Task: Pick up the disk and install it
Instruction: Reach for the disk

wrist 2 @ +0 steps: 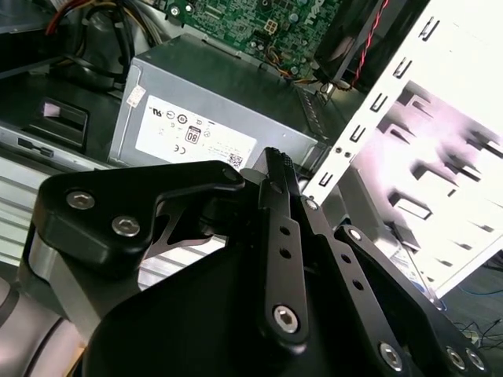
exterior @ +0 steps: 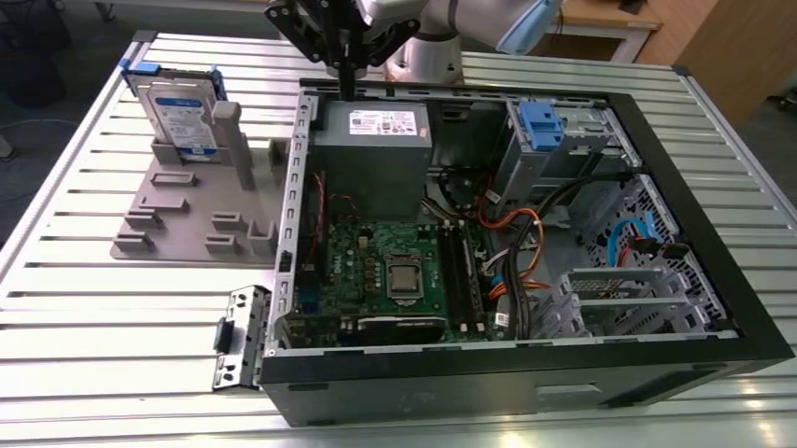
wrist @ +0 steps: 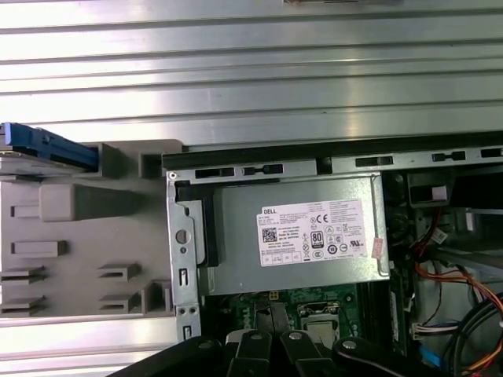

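Black open computer case (exterior: 498, 378) sits nearest. Behind it, to the exterior view's left, the silver blue-railed disk (exterior: 181, 112) stands upright in a grey plastic holder (exterior: 174, 233). Farthest back, the black gripper (exterior: 345, 89) hangs over the case's rear wall, fingers pinched together, empty.

**Cut off and covered, around the case**

In the exterior view the arm (exterior: 480, 23) leaves the picture above the rear wall of the case (exterior: 498, 392). The disk (exterior: 181, 107), beside the case, has its lower end sunk in a holder (exterior: 187, 215). In the first wrist view the edge cuts the disk down to a blue rail. In the second wrist view the pincer (wrist 2: 275, 161) covers part of the grey box (wrist 2: 212, 102) inside the case.
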You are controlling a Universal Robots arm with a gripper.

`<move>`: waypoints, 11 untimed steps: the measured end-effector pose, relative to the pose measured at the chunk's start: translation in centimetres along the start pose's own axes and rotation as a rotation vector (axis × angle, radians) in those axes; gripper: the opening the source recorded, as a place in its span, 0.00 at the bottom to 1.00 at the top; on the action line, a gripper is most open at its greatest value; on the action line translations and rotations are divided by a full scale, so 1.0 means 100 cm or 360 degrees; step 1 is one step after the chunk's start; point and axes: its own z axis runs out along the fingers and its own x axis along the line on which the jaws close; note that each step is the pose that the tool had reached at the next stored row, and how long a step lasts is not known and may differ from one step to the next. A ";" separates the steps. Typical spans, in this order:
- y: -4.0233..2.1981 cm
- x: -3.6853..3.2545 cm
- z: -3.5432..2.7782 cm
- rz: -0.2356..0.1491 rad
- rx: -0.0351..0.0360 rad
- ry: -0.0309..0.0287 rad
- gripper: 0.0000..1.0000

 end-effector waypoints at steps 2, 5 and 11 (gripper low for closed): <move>0.0000 0.0007 0.0000 0.0000 0.0000 -0.00001 0.10; -0.0002 0.0019 0.0000 0.0000 0.0000 -0.00001 0.10; -0.0004 0.0051 -0.0001 0.0000 0.0000 0.00000 0.10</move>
